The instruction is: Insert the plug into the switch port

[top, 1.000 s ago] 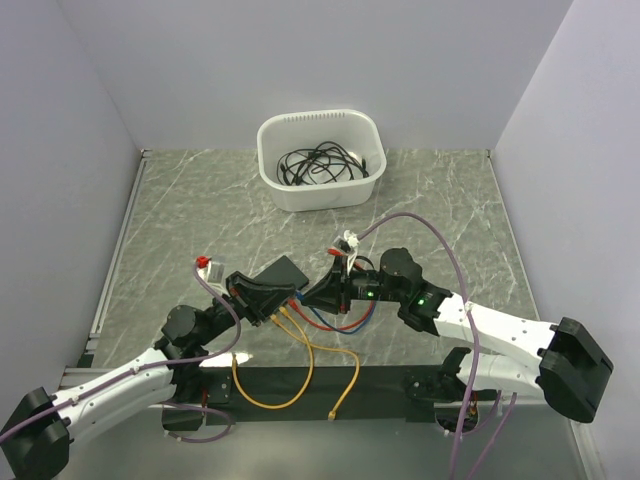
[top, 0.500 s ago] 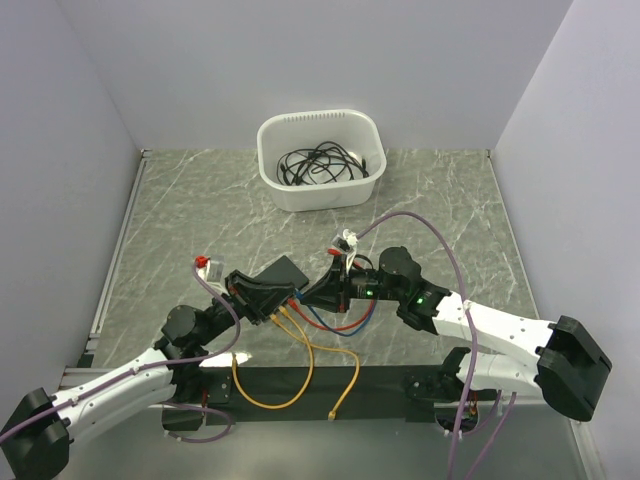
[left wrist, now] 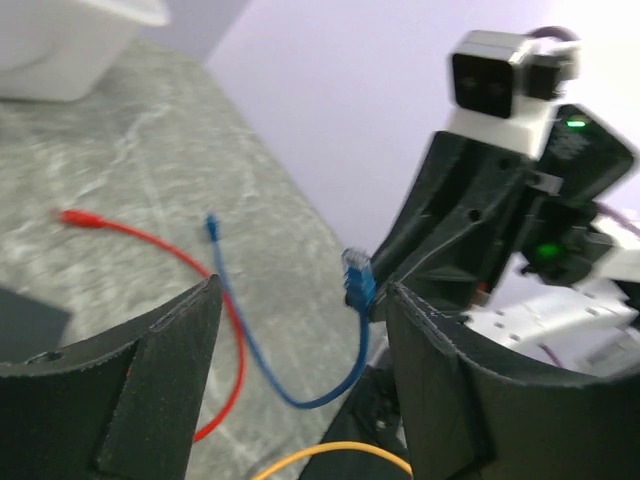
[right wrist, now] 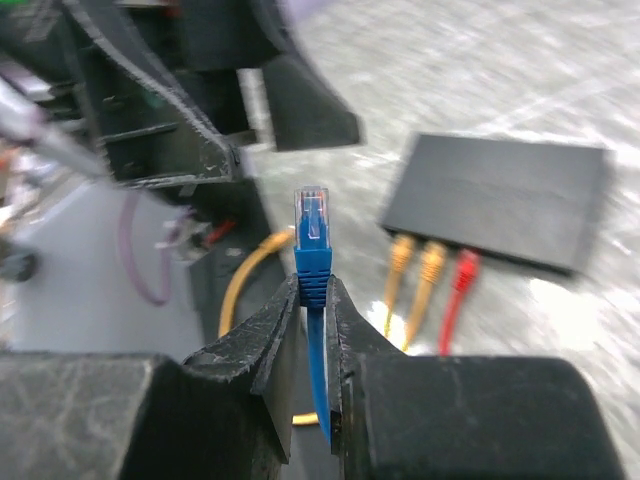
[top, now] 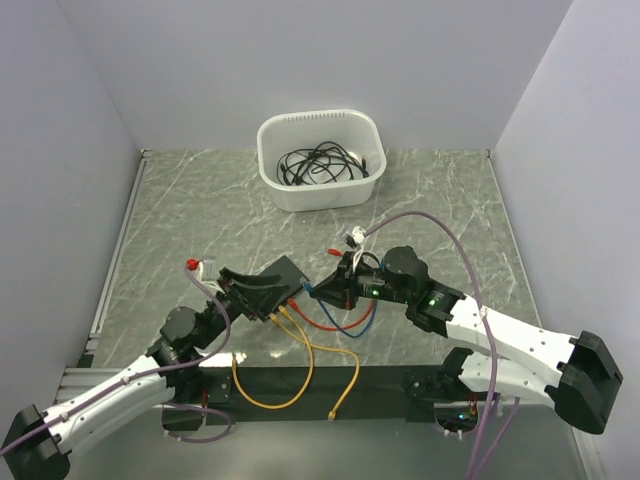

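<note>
Pinching the blue plug (right wrist: 311, 238) upright in our right gripper (right wrist: 312, 292), we face the black switch (right wrist: 500, 195) ahead; our left gripper (left wrist: 300, 290) stands wide open.

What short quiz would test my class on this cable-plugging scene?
1. True or false: the right hand grips the blue plug.
2. Multiple choice: how many other plugs already sit in the black switch? A) one B) three C) five
3. Fill the gap: the left hand is ____ and holds nothing.

Key: 1 true; 2 B (two orange, one red); 3 open.
</note>
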Controlling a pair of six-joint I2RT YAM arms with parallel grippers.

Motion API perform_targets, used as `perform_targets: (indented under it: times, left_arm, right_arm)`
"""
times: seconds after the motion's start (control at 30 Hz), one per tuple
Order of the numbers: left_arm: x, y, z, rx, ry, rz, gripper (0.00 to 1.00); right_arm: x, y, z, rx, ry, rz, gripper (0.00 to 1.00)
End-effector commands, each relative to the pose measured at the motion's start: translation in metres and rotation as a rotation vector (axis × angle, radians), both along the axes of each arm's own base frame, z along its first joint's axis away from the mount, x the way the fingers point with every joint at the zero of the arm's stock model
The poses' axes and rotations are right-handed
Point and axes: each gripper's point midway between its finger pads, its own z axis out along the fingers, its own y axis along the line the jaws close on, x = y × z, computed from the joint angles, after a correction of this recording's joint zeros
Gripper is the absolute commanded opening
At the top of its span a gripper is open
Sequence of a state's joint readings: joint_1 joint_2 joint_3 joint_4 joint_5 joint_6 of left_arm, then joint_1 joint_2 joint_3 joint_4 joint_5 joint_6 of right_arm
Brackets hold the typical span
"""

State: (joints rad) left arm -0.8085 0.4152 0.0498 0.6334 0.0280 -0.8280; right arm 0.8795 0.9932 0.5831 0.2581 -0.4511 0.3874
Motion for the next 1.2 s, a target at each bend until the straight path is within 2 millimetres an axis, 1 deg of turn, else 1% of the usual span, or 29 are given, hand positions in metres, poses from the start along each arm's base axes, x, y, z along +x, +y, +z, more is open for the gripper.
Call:
perform_targets:
  times: [0.0,0.03,0.07,0.1,0.17,0.2,0.23,0.27,0.3,0.33,0.37,0.4,0.43,0.47,0.5,0.53,0.57,0.6,0.67,0.7,0.77,0.8,0.83,0.93,1.0,1.07,1.1,1.13,1.17]
  left_arm:
    - [0.016,0.015,-0.079,0.152,0.156,0.122,0.71]
    - [0.021,0.018,-0.086,0.175,0.178,0.156,0.70]
    - [0.024,0.020,-0.083,0.176,0.184,0.177,0.69]
    - [0.027,0.022,-0.086,0.187,0.196,0.196,0.68]
    - [0.035,0.029,-0.096,0.225,0.238,0.256,0.69]
    - [0.037,0.032,-0.102,0.241,0.250,0.272,0.69]
    - [0.042,0.030,-0.093,0.242,0.251,0.284,0.69]
    - [0.046,0.032,-0.094,0.251,0.256,0.295,0.68]
    - [0.048,0.032,-0.094,0.260,0.255,0.297,0.68]
    - [0.051,0.031,-0.097,0.276,0.267,0.299,0.67]
    - [0.055,0.032,-0.095,0.273,0.268,0.300,0.67]
    - [0.058,0.033,-0.095,0.273,0.271,0.301,0.67]
    - [0.060,0.033,-0.099,0.285,0.285,0.299,0.67]
    - [0.067,0.038,-0.097,0.273,0.282,0.318,0.67]
    - [0.069,0.038,-0.098,0.275,0.287,0.309,0.66]
    - [0.072,0.040,-0.101,0.281,0.298,0.313,0.66]
    - [0.079,0.047,-0.100,0.276,0.299,0.338,0.66]
    - [0.081,0.046,-0.101,0.280,0.296,0.325,0.66]
    - [0.091,0.052,-0.098,0.277,0.288,0.348,0.66]
    - [0.095,0.053,-0.095,0.277,0.274,0.352,0.66]
    - [0.102,0.056,-0.097,0.288,0.275,0.352,0.65]
    - [0.104,0.052,-0.094,0.280,0.255,0.334,0.65]
    - [0.107,0.055,-0.093,0.273,0.250,0.335,0.65]
    - [0.109,0.050,-0.087,0.254,0.214,0.298,0.66]
    - [0.113,0.051,-0.087,0.259,0.204,0.299,0.66]
    - [0.117,0.050,-0.088,0.264,0.195,0.294,0.66]
    - [0.118,0.049,-0.095,0.280,0.201,0.290,0.66]
    - [0.119,0.049,-0.097,0.283,0.198,0.284,0.66]
    - [0.120,0.046,-0.092,0.274,0.173,0.268,0.65]
  right_arm:
    - [0.025,-0.009,-0.014,-0.140,0.007,-0.140,0.00]
    - [0.033,-0.012,-0.023,-0.183,0.015,-0.188,0.00]
    - [0.037,-0.013,-0.030,-0.223,0.033,-0.209,0.00]
    - [0.040,-0.014,-0.049,-0.283,0.060,-0.229,0.00]
    - [0.049,-0.016,-0.064,-0.351,0.071,-0.285,0.00]
    - [0.050,-0.017,-0.080,-0.404,0.093,-0.297,0.00]
    - [0.053,-0.018,-0.086,-0.425,0.096,-0.312,0.00]
    - [0.053,-0.016,-0.091,-0.434,0.102,-0.307,0.00]
    - [0.053,-0.014,-0.101,-0.458,0.118,-0.300,0.00]
    - [0.054,-0.013,-0.105,-0.468,0.123,-0.296,0.00]
    - [0.054,-0.011,-0.108,-0.474,0.128,-0.293,0.00]
    - [0.055,-0.010,-0.115,-0.492,0.140,-0.292,0.00]
    - [0.056,-0.009,-0.118,-0.498,0.148,-0.293,0.00]
    - [0.057,-0.007,-0.118,-0.505,0.146,-0.296,0.00]
    - [0.058,-0.007,-0.125,-0.524,0.156,-0.298,0.00]
    - [0.059,-0.006,-0.127,-0.533,0.156,-0.298,0.00]
    - [0.062,-0.004,-0.126,-0.537,0.156,-0.305,0.00]
    - [0.062,-0.005,-0.135,-0.571,0.167,-0.308,0.00]
    - [0.065,-0.003,-0.139,-0.593,0.174,-0.314,0.00]
    - [0.066,-0.003,-0.146,-0.613,0.182,-0.318,0.00]
    - [0.066,0.000,-0.149,-0.623,0.190,-0.315,0.00]
    - [0.065,0.002,-0.154,-0.636,0.193,-0.308,0.00]
    - [0.065,0.003,-0.155,-0.638,0.195,-0.301,0.00]
    - [0.066,0.003,-0.165,-0.670,0.197,-0.299,0.00]
    - [0.066,0.003,-0.169,-0.681,0.202,-0.298,0.00]
    - [0.068,0.006,-0.168,-0.678,0.205,-0.298,0.00]
    - [0.068,0.006,-0.170,-0.682,0.211,-0.297,0.00]
    - [0.068,0.007,-0.170,-0.683,0.208,-0.295,0.00]
    - [0.069,0.008,-0.170,-0.688,0.207,-0.300,0.00]
